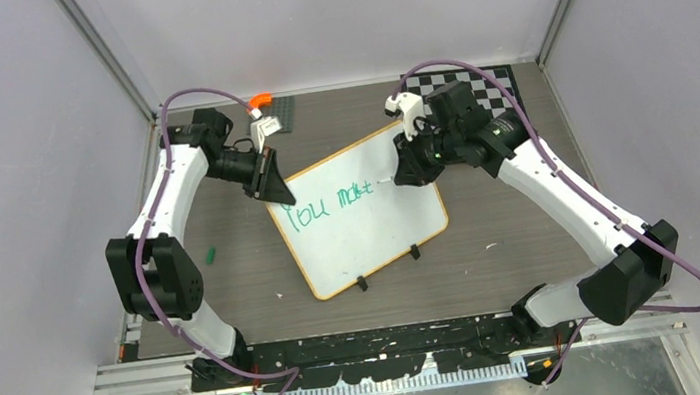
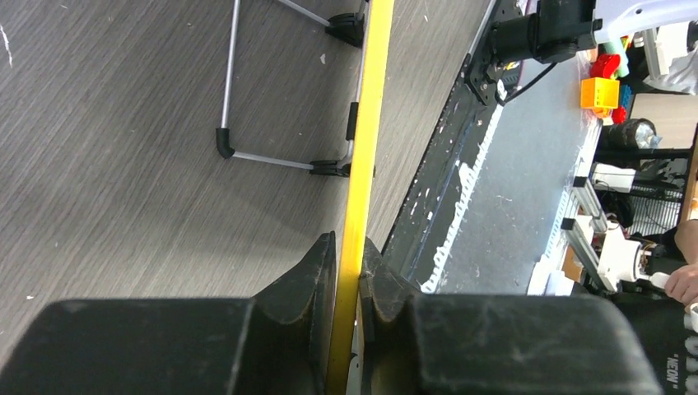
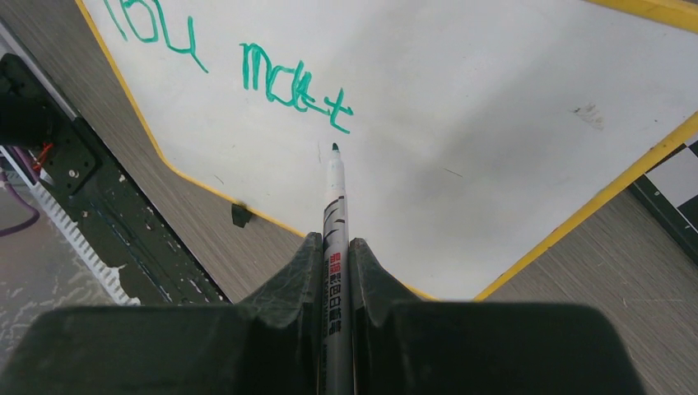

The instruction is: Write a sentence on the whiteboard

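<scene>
Whiteboard sits centre of the desk. Left jaws are pinched tight on its yellow rim at the ten o'clock corner. Right jaws, at one o'clock, clamp a marker, tip beside the unfinished green sentence.

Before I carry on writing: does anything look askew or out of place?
The whiteboard lies skewed to the table edges, its corner rim pinched by the left gripper. A small green piece lies loose left of it.

Green handwriting on the whiteboard reads "You matt"
</scene>
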Motion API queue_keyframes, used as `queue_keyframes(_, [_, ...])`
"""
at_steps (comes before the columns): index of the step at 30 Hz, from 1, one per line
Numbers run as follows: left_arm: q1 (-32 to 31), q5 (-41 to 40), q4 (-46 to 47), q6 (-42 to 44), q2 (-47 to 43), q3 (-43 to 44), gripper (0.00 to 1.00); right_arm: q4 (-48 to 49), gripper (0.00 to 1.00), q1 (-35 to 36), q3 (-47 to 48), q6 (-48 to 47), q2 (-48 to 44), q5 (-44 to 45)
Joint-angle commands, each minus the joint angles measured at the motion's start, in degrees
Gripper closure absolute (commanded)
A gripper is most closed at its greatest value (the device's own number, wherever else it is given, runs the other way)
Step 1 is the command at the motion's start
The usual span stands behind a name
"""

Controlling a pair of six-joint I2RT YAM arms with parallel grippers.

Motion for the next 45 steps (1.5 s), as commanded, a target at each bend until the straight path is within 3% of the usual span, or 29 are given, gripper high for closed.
queue_keyframes(1, [-0.1,1.1,0.8,0.3,-1.2,-0.2,0.89,4.3,1.0,-0.4,-0.7,1.8,-1.7,-1.4])
queue_keyframes(6, [-0.1,0.7,0.8,0.5,-1.4,-0.7,1.0,5.8,1.0,-0.4,-2.3,3.4,-2.2,-1.3])
queue_keyframes(45, [-0.1,-0.4,0.0,0.7,-1.4,-1.0,1.0,9.6,1.0,-0.2,-4.0,2.9,0.8,3.1])
